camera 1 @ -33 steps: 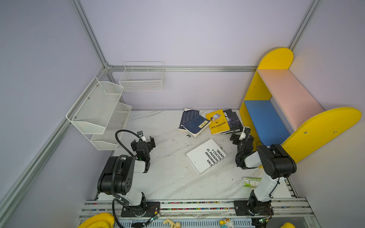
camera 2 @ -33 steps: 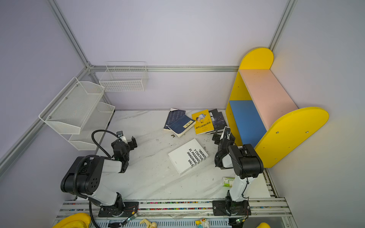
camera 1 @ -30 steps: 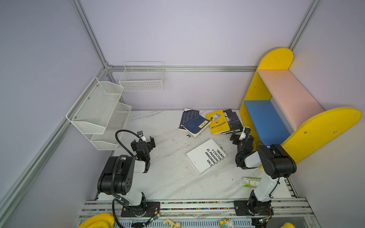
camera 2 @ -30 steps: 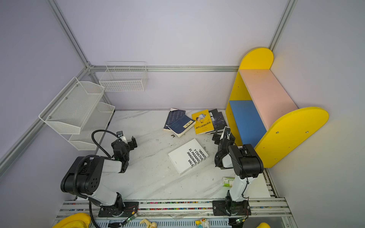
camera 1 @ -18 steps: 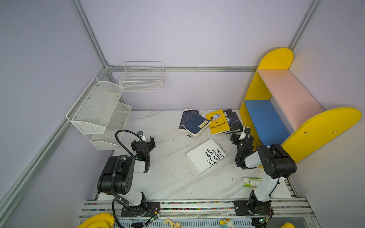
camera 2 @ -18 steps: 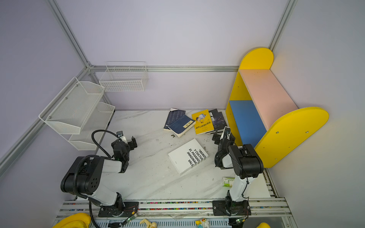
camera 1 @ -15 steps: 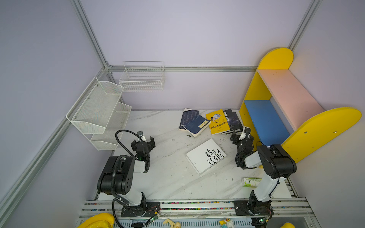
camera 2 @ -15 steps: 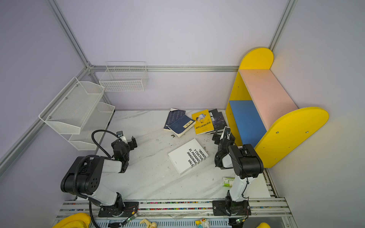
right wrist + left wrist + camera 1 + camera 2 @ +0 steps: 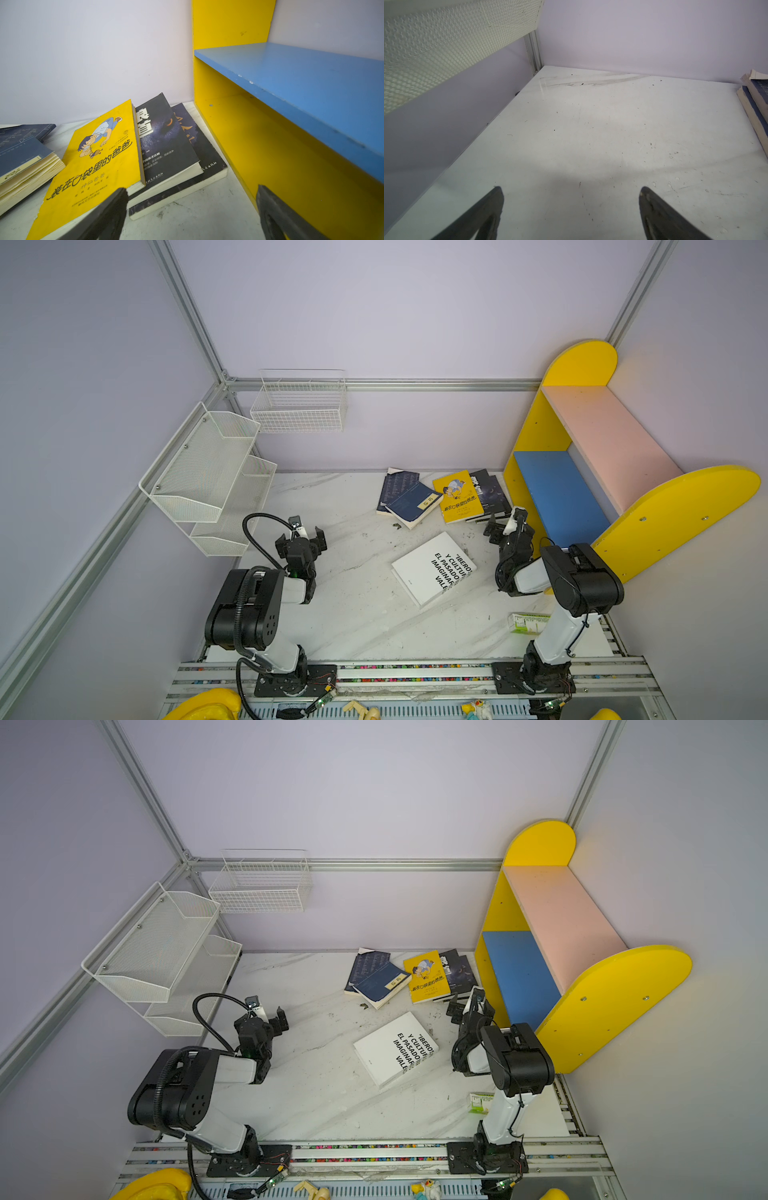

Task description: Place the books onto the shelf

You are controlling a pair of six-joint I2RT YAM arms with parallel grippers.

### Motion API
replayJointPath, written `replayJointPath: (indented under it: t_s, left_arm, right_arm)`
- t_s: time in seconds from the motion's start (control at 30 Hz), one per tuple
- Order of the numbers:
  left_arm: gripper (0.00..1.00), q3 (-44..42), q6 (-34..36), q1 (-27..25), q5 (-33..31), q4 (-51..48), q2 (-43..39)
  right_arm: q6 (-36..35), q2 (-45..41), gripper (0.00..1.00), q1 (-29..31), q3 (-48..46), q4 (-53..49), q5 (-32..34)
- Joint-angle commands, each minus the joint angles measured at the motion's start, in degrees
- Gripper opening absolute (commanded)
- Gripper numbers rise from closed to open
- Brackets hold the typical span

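Note:
A large white book (image 9: 434,568) with black lettering lies flat mid-table. Behind it lie navy books (image 9: 409,497), a yellow cartoon book (image 9: 457,496) and dark books (image 9: 490,493) in a loose overlapping pile. The shelf (image 9: 602,448) stands at the right with nothing on its blue board (image 9: 311,83). My right gripper (image 9: 505,523) is open, low over the table just in front of the dark books (image 9: 164,141) and beside the shelf's yellow side. My left gripper (image 9: 302,536) is open over bare table (image 9: 591,135), holding nothing.
A white mesh tiered rack (image 9: 208,477) hangs on the left wall, and a wire basket (image 9: 299,406) on the back wall. A small green-and-white box (image 9: 525,622) lies by the right arm's base. A metal rail (image 9: 415,672) runs along the front.

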Motion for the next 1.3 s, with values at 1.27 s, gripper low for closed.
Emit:
replayJointPath:
  t_s: [1.27]
  left_arm:
    - [1.00,20.2,-58.0,-17.1,32.9,-44.0,-27.2]
  right_arm:
    - [36.8,-24.7,0.97,27.5,42.0,-74.3,-16.9]
